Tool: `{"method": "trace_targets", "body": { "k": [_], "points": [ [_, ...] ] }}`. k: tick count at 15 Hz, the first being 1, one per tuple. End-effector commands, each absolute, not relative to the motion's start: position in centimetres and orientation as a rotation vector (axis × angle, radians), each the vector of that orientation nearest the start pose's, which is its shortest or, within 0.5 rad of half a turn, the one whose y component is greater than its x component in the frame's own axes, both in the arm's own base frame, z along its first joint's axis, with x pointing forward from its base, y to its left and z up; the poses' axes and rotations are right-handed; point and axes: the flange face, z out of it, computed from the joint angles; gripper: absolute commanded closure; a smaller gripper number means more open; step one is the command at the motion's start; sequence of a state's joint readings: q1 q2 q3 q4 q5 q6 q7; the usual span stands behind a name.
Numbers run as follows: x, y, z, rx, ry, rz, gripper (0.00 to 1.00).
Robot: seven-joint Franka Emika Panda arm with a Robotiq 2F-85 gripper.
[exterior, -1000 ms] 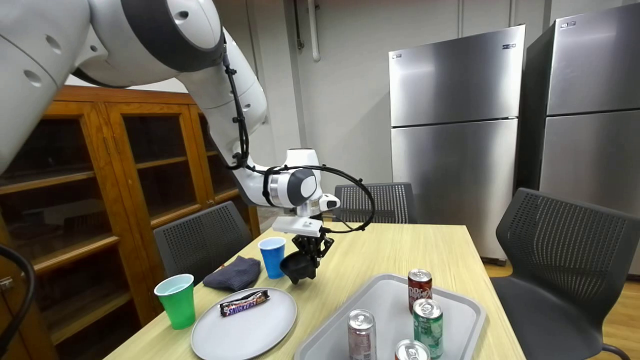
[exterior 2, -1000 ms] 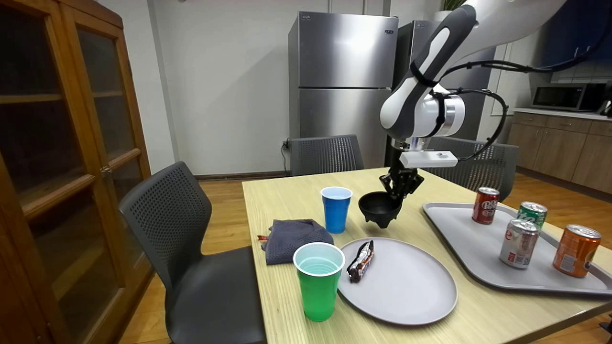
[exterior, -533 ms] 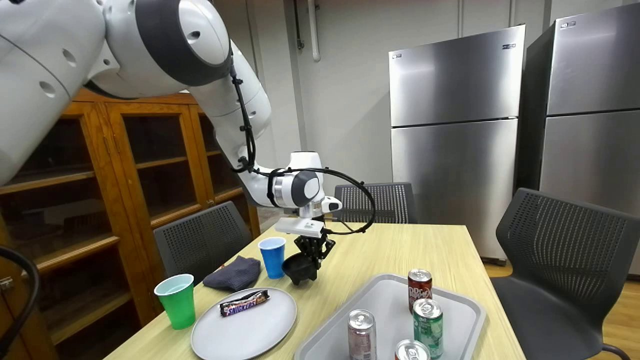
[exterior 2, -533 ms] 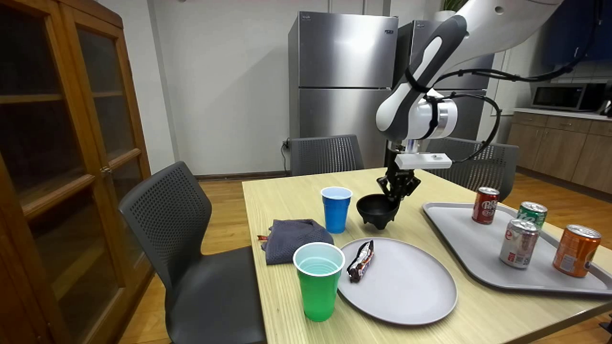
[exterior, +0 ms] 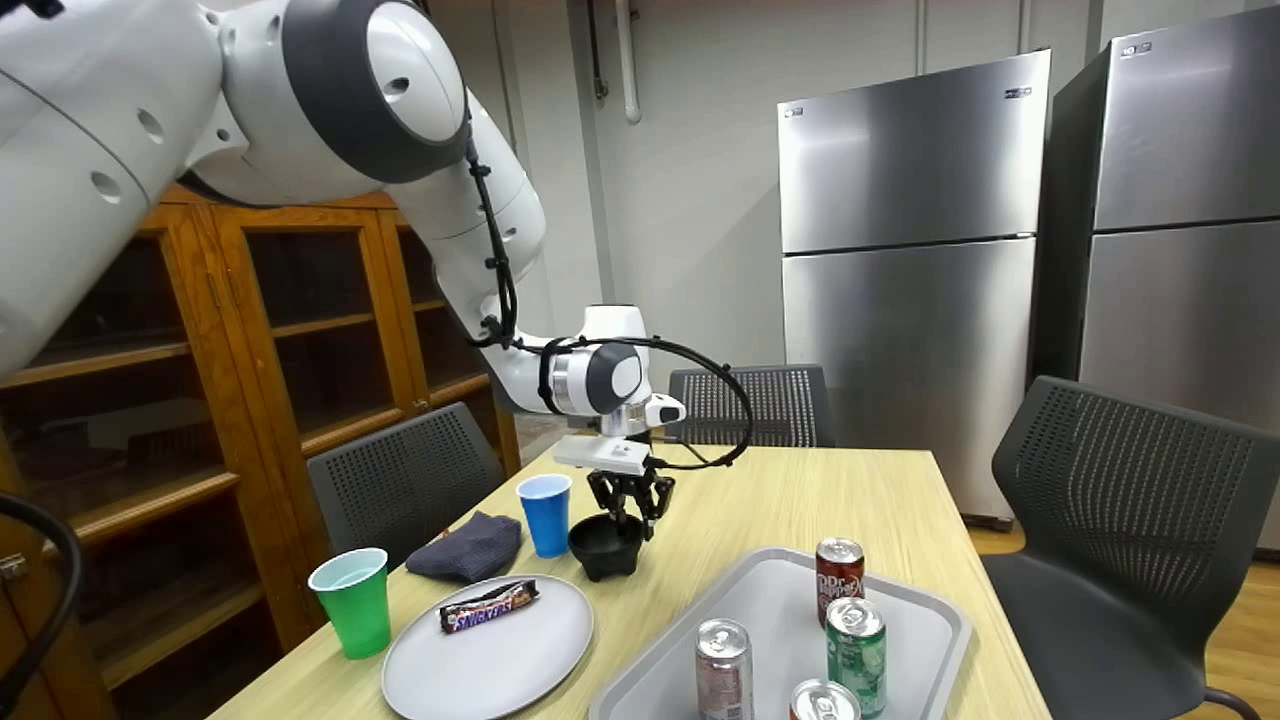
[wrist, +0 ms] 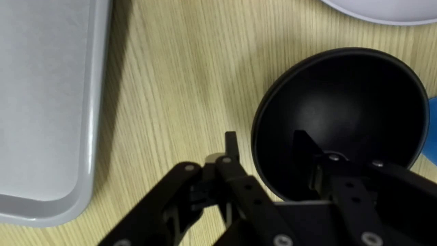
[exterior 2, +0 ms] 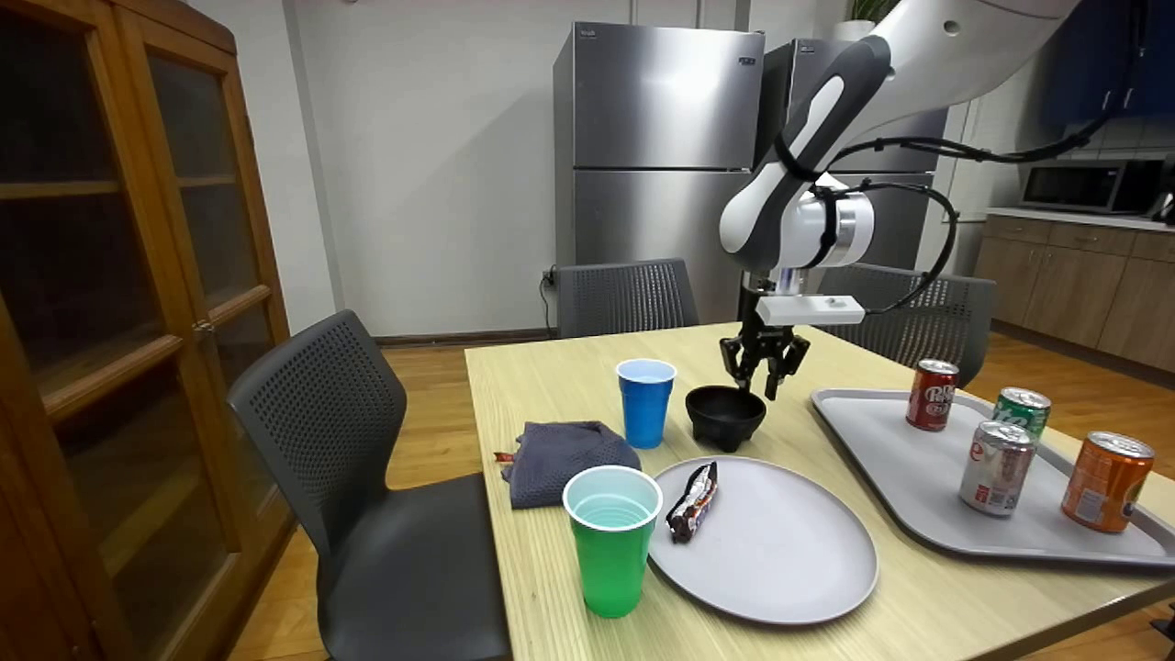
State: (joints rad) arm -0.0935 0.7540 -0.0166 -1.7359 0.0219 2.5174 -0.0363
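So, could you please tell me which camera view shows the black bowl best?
The wrist view: it looks down into the black bowl, showing its interior and most of its rim up close, though the end effector hides part of it. Both exterior views show the bowl smaller and at a slant, but reveal its short feet.

Table (exterior 2: 551, 376) with bowl (exterior 2: 725, 422), plate (exterior 2: 771, 551), tray (exterior 2: 900, 454)

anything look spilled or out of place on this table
One oddity: a small red thing shows at the edge of the crumpled dark cloth, seemingly half tucked under, too small to identify. The black bowl, blue cup and green cup stand upright; no spill shows.
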Motion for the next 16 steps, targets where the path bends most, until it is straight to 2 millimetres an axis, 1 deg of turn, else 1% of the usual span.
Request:
{"method": "trace_targets", "body": {
  "k": [1,2,3,4,8,11,16],
  "points": [
    [66.5,-7.6,16.1,-3.126,0.175,-0.044,0.2],
    [66.4,-7.8,16.4,-3.125,0.176,-0.049,0.14],
    [66.3,-7.9,16.6,-3.124,0.177,-0.052,0.05],
    [66.1,-8.0,17.0,-3.124,0.178,-0.058,0.01],
    [65.4,-8.3,18.5,-3.119,0.186,-0.078,0.0],
    [64.4,-8.4,19.7,-3.114,0.21,-0.082,0.0],
    [61.7,-7.6,21.2,-3.109,0.243,-0.068,0.0]
  ]
}}
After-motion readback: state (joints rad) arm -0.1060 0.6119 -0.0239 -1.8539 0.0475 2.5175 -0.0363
